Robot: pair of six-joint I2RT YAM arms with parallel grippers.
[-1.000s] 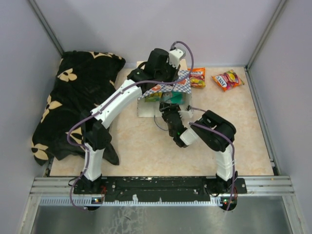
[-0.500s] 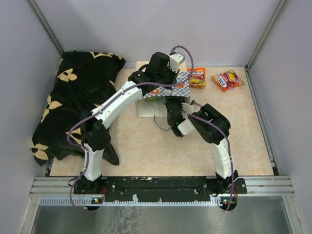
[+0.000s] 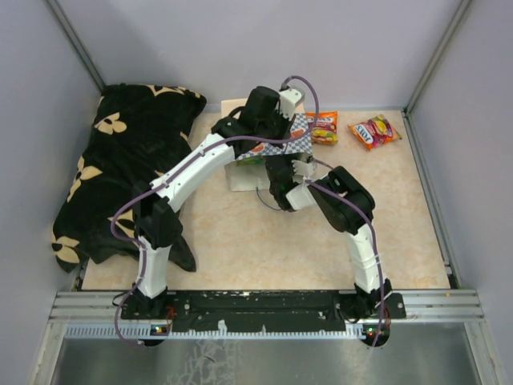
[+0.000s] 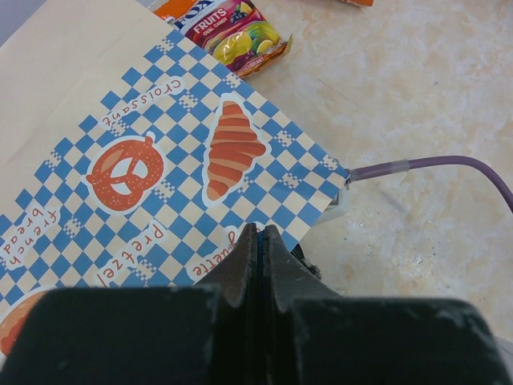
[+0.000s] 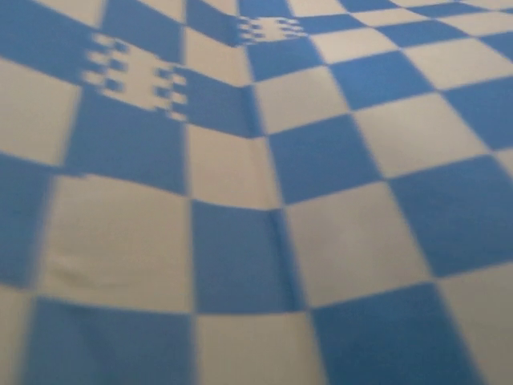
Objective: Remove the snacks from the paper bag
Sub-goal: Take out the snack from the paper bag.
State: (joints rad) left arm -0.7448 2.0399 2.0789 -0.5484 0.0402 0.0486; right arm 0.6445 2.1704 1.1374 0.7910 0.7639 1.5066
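Observation:
The paper bag (image 3: 240,175) lies near the middle back of the table, its blue-white checkered band (image 4: 264,172) printed with a pretzel and a croissant. My left gripper (image 4: 259,229) is above it, shut on the edge of its checkered paper. My right gripper (image 3: 277,167) reaches into the bag's mouth and its fingers are hidden. The right wrist view shows only blurred checkered paper (image 5: 256,208). Two snacks lie outside on the table: an orange packet (image 3: 324,127), also seen from the left wrist (image 4: 232,32), and a red packet (image 3: 374,131). A green edge (image 3: 248,160) shows at the bag's mouth.
A black flower-patterned cloth (image 3: 120,168) covers the left side of the table. A purple cable (image 4: 433,165) runs over the table right of the bag. Grey walls and metal posts close in the back and both sides.
My right arm has pushed forward from in front of the bag until its gripper is inside the mouth. The bag has shifted slightly. The left gripper keeps its hold.

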